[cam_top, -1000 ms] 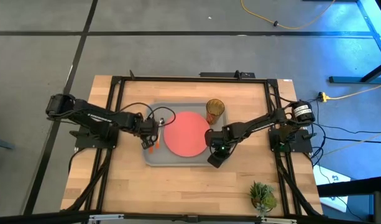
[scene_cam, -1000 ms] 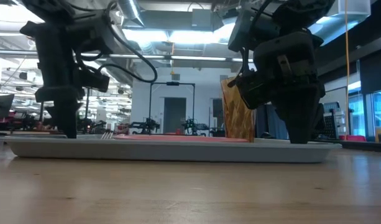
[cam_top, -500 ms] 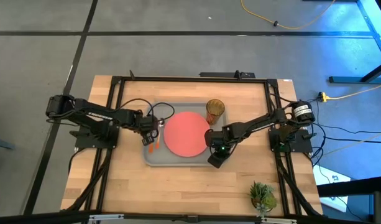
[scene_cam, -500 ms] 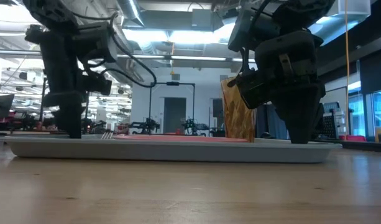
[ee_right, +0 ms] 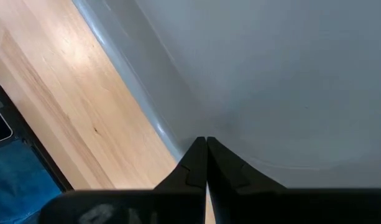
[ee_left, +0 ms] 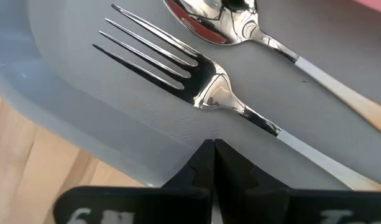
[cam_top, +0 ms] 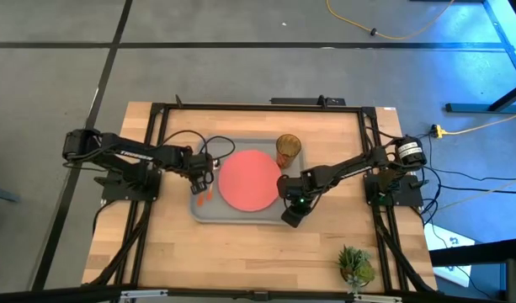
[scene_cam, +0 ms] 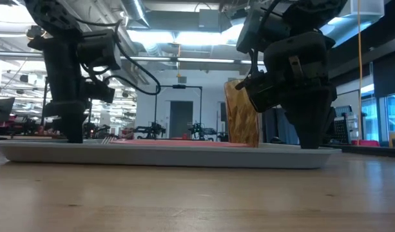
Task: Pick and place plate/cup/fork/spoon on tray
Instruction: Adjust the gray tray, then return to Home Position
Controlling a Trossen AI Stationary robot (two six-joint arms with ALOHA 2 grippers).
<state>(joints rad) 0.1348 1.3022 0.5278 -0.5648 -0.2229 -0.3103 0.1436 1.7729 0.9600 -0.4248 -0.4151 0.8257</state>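
A: High view first. What are you seeing?

B: You're looking at the tray sitting mid-table with the plate lying flat in it, and the cup standing upright at the tray's far right corner, just beside the plate. The left gripper is sitting over the tray's left strip. Two orange handles are showing near it. The right gripper is hanging at the tray's near right corner.

A: Low view?

B: You're seeing the tray's rim running across the table. The left gripper is pointing straight down onto its left end, the right gripper onto its right end. The cup is standing behind, partly covered by the right arm. Fork tines are just peeking above the rim.

A: Left wrist?

B: The left gripper's fingers are pressing together, holding nothing. They're sitting at the tray's rim. The fork and the spoon are lying side by side on the tray floor, apart from the fingertips. The plate's edge is showing in one corner.

A: Right wrist?

B: The right gripper's fingers are also closing tip to tip with nothing between them, over the tray's corner rim. The wooden table is showing beyond it.
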